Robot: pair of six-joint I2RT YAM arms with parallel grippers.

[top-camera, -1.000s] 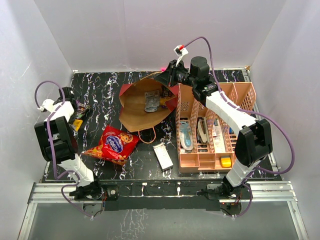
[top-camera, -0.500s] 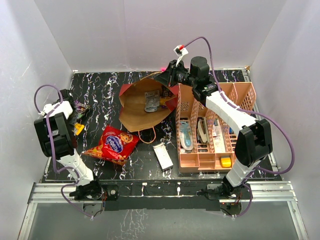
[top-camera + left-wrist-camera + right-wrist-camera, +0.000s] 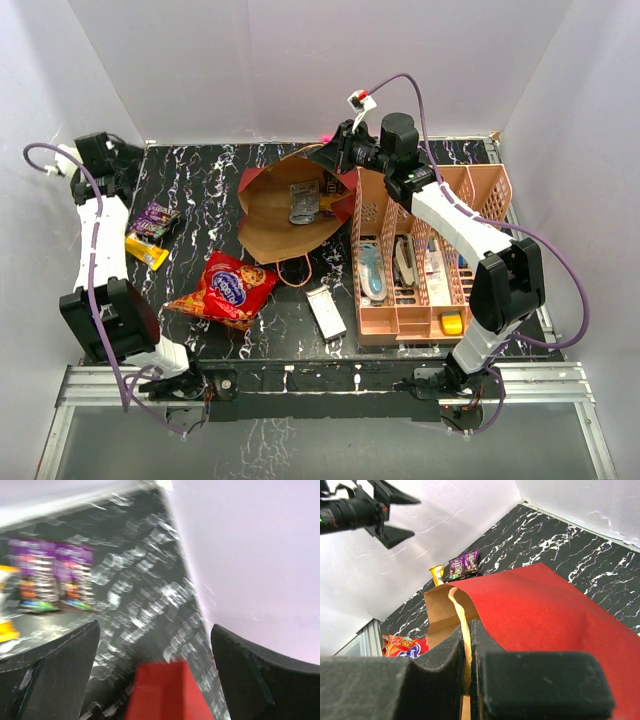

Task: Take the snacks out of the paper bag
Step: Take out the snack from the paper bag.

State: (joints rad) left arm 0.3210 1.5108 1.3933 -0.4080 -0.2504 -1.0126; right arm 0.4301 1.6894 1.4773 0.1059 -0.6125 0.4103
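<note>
The right gripper (image 3: 470, 647) is clenched on the rim and cord handle of the paper bag (image 3: 270, 215), whose mouth should be held wide while the released, empty left gripper (image 3: 402, 516), well apart beyond it, is brought in low to the packet (image 3: 303, 203) just inside.

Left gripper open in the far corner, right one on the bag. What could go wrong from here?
1. The right gripper pinches the rim of the dark red paper bag; a slip may let the mouth sag over the silvery packet inside.
2. The open left gripper must reach in for it and could knock the bag out of that pinch.
</note>
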